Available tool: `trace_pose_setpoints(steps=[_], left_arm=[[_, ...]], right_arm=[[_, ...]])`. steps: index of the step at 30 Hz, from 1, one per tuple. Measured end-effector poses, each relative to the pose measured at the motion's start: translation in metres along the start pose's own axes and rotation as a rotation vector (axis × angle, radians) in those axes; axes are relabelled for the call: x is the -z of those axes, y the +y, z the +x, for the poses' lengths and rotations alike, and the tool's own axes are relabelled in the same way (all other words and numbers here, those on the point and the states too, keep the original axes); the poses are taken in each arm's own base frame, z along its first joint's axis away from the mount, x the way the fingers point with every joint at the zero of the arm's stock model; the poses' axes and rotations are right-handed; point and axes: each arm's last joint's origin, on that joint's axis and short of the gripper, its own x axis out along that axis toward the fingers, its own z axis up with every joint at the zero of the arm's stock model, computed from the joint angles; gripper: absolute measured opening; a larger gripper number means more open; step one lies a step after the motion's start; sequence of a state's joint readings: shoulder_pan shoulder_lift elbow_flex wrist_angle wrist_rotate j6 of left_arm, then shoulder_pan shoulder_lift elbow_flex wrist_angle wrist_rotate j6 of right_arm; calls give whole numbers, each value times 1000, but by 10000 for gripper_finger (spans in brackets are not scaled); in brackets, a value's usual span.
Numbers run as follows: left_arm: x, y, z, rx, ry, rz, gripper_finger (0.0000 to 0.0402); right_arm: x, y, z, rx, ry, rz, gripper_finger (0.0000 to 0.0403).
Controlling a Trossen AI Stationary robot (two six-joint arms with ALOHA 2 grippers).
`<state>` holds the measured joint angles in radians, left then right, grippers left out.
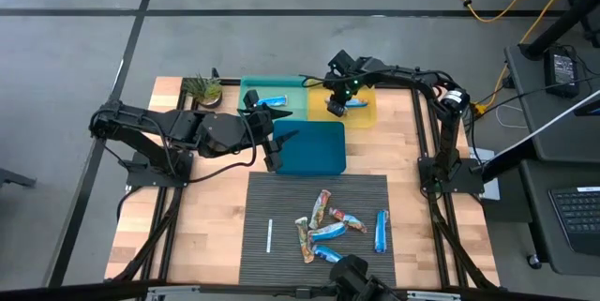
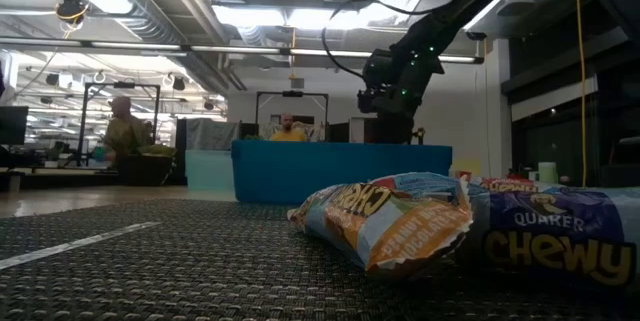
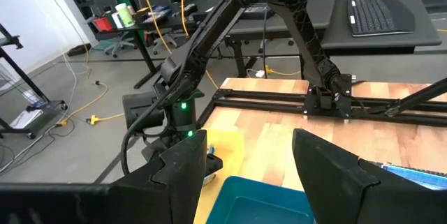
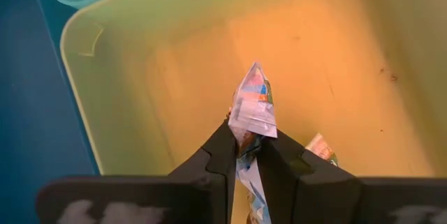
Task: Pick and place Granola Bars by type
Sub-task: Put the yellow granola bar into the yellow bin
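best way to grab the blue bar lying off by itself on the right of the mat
Take the lone blue bar across its middle, coming straight down from above. It lies flat on the ribbed mat, its long axis running toward and away from the bins, apart from the pile, so fingers can close across its narrow width with bare mat on both sides.

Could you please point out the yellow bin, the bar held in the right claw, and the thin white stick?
Yellow plastic bin (image 4: 174,77), right wrist view, bare inner floor.
Shiny multicoloured wrapped bar (image 4: 253,105), right wrist view, wrapper end above the fingers.
Thin white stick (image 1: 269,235), high view, its middle.
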<state>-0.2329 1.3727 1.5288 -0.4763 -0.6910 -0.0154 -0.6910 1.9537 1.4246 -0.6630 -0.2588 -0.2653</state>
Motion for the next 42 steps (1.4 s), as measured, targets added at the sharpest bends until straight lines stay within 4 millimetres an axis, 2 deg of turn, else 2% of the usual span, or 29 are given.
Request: trace_pose_setpoints(steps=[7, 16, 21, 27, 34, 39, 42], left_arm=[[0, 0, 0, 0, 0, -1, 205], [0, 0, 0, 0, 0, -16, 205], [0, 0, 0, 0, 0, -24, 205], [0, 0, 0, 0, 0, -24, 205], [0, 0, 0, 2, 0, -24, 205], [0, -1, 0, 4, 0, -24, 205], [0, -1, -1, 8, -1, -23, 205]], right_arm=[[-1, 0, 0, 4, -6, -4, 65], [-1, 0, 0, 5, -6, -2, 132], [-1, 0, 0, 5, -6, -2, 152], [2, 4, 1, -9, 32, -5, 152], [6, 16, 0, -38, 97, -61, 133], [3, 25, -20, -32, 62, -83, 112], [1, 31, -42, -20, 16, -99, 101]])
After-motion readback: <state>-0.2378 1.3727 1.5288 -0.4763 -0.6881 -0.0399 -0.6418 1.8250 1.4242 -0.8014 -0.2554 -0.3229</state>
